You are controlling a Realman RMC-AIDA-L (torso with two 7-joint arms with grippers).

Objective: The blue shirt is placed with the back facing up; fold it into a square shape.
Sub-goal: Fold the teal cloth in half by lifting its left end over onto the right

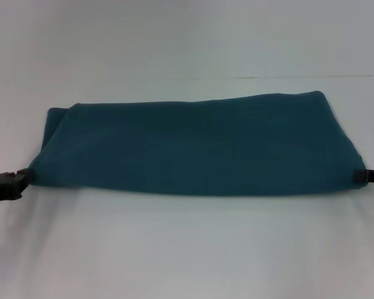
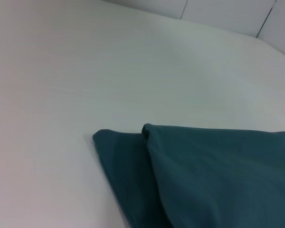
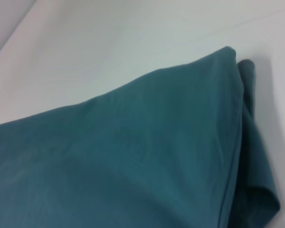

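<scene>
The blue shirt point(image 1: 193, 146) lies on the white table as a wide folded band with plain fabric up and no lettering showing. My left gripper point(image 1: 23, 179) is at its near left corner and pinches the fabric there. My right gripper point(image 1: 360, 176) is at its near right corner and is shut on the fabric too. The near edge casts a soft shadow on the table. The left wrist view shows layered shirt folds point(image 2: 209, 175) but no fingers. The right wrist view shows the shirt point(image 3: 133, 156) with a doubled edge and no fingers.
The white table point(image 1: 187, 249) runs wide in front of and beyond the shirt. A thin dark seam line point(image 1: 280, 77) crosses the far side behind the shirt. Panel seams point(image 2: 266, 23) show far off in the left wrist view.
</scene>
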